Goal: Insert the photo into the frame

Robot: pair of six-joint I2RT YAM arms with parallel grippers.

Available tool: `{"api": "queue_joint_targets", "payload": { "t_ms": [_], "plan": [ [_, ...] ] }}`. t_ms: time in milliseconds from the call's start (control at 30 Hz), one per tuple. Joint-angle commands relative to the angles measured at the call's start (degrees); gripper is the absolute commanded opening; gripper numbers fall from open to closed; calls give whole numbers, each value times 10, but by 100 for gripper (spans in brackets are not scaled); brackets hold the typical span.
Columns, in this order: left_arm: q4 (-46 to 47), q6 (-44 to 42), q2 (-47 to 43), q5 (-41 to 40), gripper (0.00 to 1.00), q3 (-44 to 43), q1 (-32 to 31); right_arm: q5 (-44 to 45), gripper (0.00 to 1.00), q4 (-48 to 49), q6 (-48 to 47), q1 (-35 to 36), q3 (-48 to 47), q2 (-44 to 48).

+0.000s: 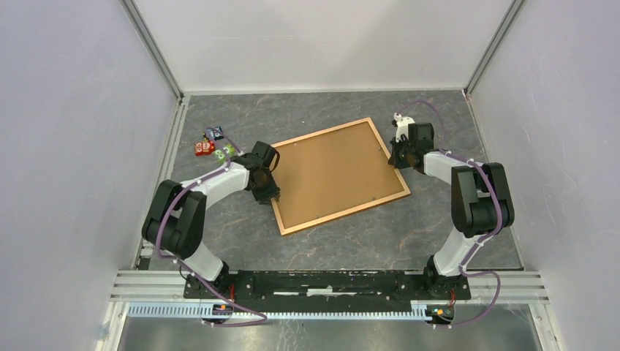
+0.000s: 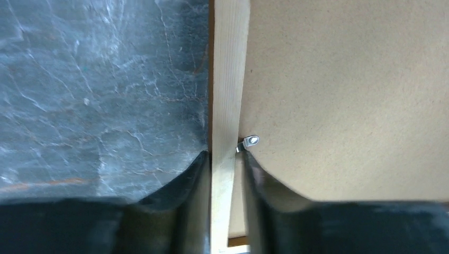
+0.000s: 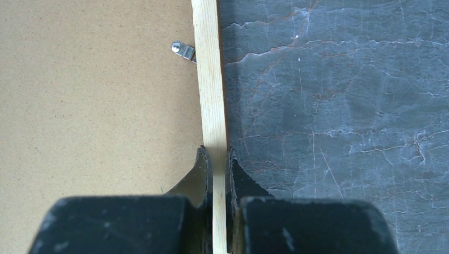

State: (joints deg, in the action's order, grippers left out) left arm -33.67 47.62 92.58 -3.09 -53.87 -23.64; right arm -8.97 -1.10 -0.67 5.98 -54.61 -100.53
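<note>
Soft, even overhead light fills the top view. The pale walls point(image 1: 66, 146) are bright but not blown out, and they lean outward toward the picture's edges (mild wide-angle stretch). The dark tabletop point(image 1: 365, 241) shows no hard glare, and shadows under the arms are faint and short. The frame point(image 1: 336, 172) looks matte and flat-toned. In the wrist views the left end effector point(image 2: 225, 156) and right end effector point(image 3: 216, 153) are underexposed and soft along the bottom edge. A metal clip point(image 2: 250, 141) glints at centre.
</note>
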Motion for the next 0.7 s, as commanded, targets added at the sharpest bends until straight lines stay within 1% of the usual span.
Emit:
{"api": "queue_joint_targets", "payload": {
  "t_ms": [0, 33, 100, 167, 233, 300, 333, 400, 433, 533, 600, 667],
  "plan": [
    [51, -77, -67, -37, 47, 18, 4, -26, 0, 0, 21, 4, 9, 2],
    [46, -87, -86, -45, 57, 21, 4, -26, 0, 0, 22, 4, 9, 2],
    [30, -103, -131, -59, 71, 19, 4, -25, 0, 1, 22, 4, 9, 2],
    [15, -114, -171, -62, 81, 13, 3, -25, 0, 2, 24, 4, 9, 2],
    [21, -124, -212, -41, 89, 12, -1, -26, 0, 2, 26, 5, 9, 2],
    [50, -146, -243, -10, 94, 9, -26, -27, 0, 2, 26, 4, 8, 2],
    [64, -169, -246, 8, 97, 1, -50, -27, 0, 2, 27, 4, 8, 2],
    [83, -237, -223, 55, 100, -28, -115, -26, 0, 1, 28, 5, 7, 1],
    [74, -274, -198, 47, 100, -53, -161, -26, 0, 0, 28, 5, 6, 1],
    [12, -364, -103, -48, 100, -141, -296, -26, 0, -1, 29, 5, 7, 1],
    [-21, -397, -21, -83, 100, -193, -349, -26, 0, -1, 28, 4, 7, 2],
    [-30, -419, 42, -109, 100, -233, -387, -25, 0, -1, 27, 4, 8, 3]
  ]
}}
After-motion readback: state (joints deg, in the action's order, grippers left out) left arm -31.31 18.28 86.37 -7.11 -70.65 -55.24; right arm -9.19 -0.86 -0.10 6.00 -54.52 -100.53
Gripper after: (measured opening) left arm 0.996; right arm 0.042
